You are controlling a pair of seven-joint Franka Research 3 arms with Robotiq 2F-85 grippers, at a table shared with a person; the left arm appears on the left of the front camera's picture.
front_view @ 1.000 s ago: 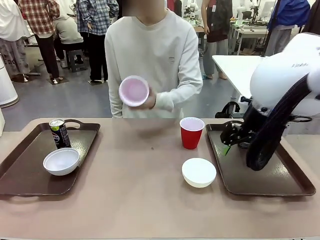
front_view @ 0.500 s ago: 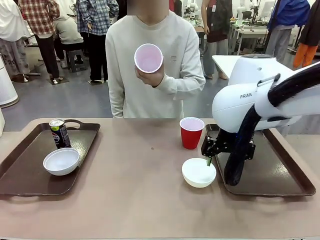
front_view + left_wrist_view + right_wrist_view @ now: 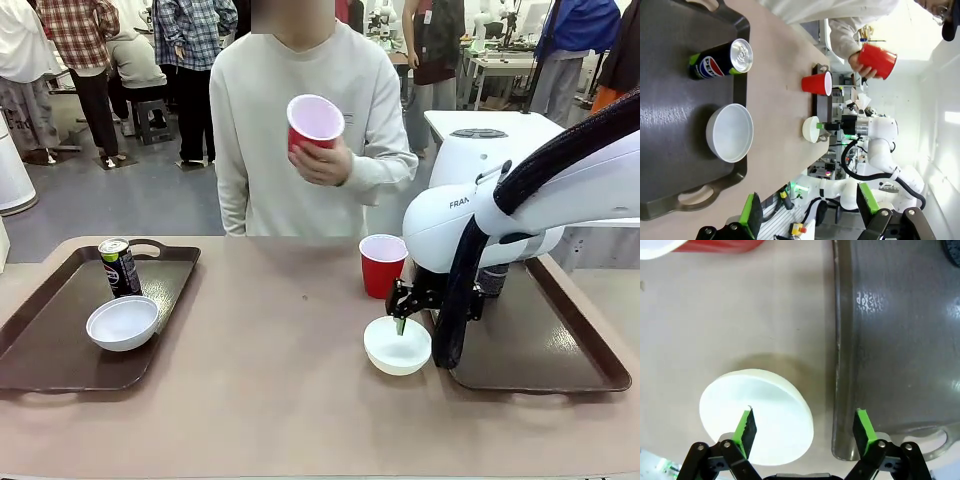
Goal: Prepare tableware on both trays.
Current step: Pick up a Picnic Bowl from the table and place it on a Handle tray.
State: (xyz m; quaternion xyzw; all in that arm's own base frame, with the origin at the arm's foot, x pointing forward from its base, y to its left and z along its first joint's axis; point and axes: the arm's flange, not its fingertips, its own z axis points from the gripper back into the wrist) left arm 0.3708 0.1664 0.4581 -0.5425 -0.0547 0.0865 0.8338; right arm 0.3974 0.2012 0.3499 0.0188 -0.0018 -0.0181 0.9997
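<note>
The right gripper (image 3: 804, 416), wide open and empty, hovers over the bowl (image 3: 765, 395), which sits on the table just beside the right tray's (image 3: 890, 340) near-left corner. One finger hangs above the tray rim, so coming down it may strike the rim or tip the bowl. The left gripper (image 3: 809, 197) is likewise open and empty.

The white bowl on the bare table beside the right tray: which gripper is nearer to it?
Right. The right gripper hangs open just above that bowl, one finger over it. The left gripper is far off, by the left tray.
</note>
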